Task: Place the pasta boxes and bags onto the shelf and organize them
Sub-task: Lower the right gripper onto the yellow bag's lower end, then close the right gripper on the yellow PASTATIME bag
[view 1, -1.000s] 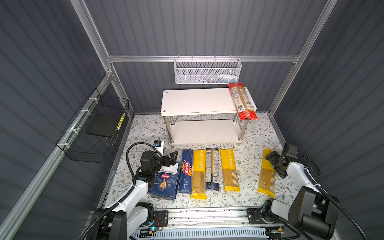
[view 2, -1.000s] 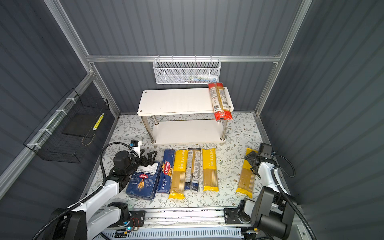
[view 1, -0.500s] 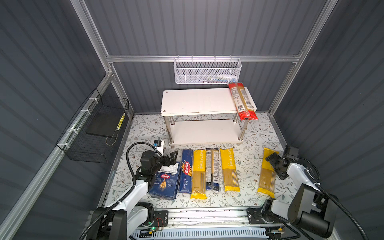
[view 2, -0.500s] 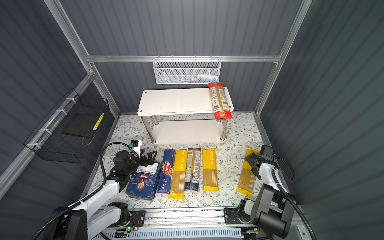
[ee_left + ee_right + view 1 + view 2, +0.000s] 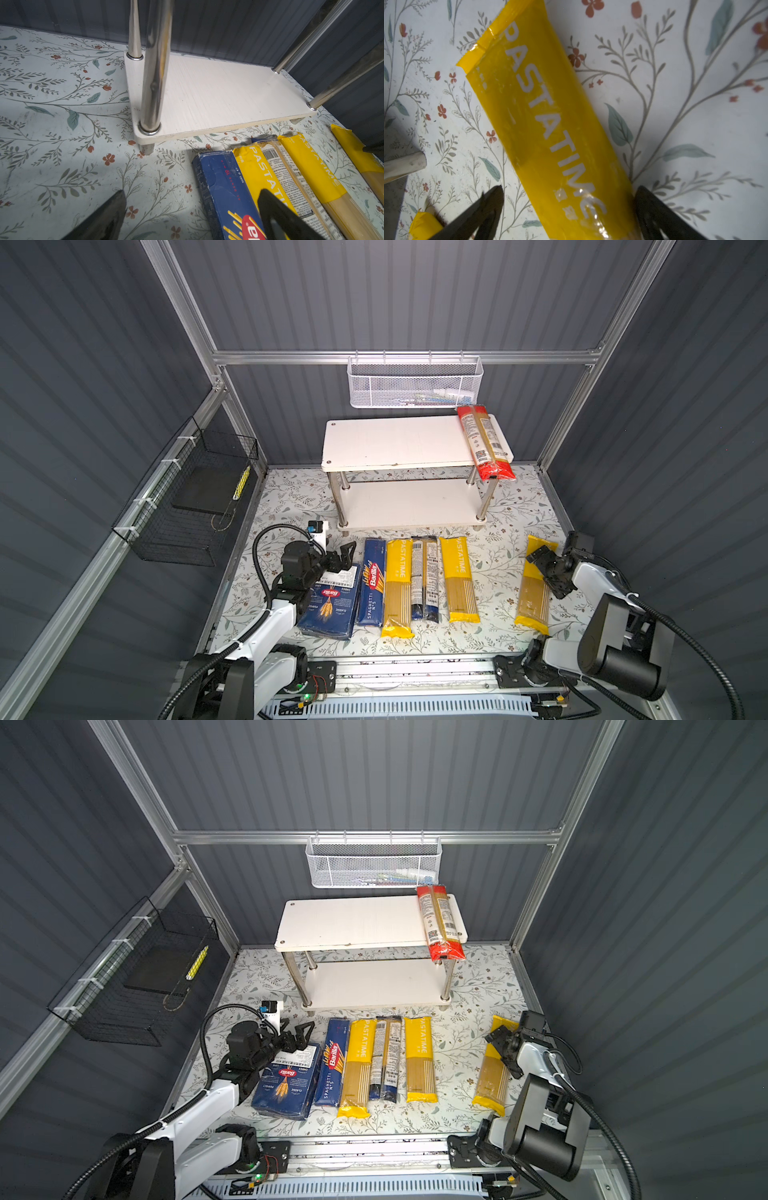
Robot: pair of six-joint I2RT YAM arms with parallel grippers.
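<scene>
Pasta bags and boxes lie mostly on the floor in front of the low two-tier shelf (image 5: pixel 395 443), white boards on chrome posts; only the red-ended clear spaghetti bag (image 5: pixel 484 443) is on it, at the right end of the top board, near end jutting past the front edge. Hidden bits: left arm covers part of the wide dark blue carton (image 5: pixel 332 608); right gripper (image 5: pixel 542 574) sits over the far part of the lone yellow-wrapped spaghetti bag (image 5: pixel 533 595), blocking its print in both top views; small print on the white labels can't be read; contents of the white mesh basket (image 5: pixel 415 385) on the back rail are too faint to tell; black wire basket (image 5: pixel 166 531) on the left wall holds a dark flat thing and a yellow strip, no more detail. Right jaws stand wide apart, one each side of that lone bag, not clamped; contact can't be told. Over the wide carton's far end hangs the left gripper (image 5: pixel 343 558), jaws apart. Floor: pale mat (image 5: pixel 291 506) w/ leaf and red-flower print; walls: dark grey ribbed panels (image 5: pixel 415 302), alu frame. Row on the mat, left to right, side by side: wide carton, long narrow dark blue carton (image 5: pixel 372 585), left yellow bag (image 5: pixel 397 589), navy-ended clear bag (image 5: pixel 424 576), middle yellow bag (image 5: pixel 458 576); lone bag lies well apart to the right. Readable: "Barilla" in red ovals on both cartons, "SPAGHETTI N.5" on the narrow one, "PASTATIME" on yellow bags, incl. the lone one in the right wrist view.
</scene>
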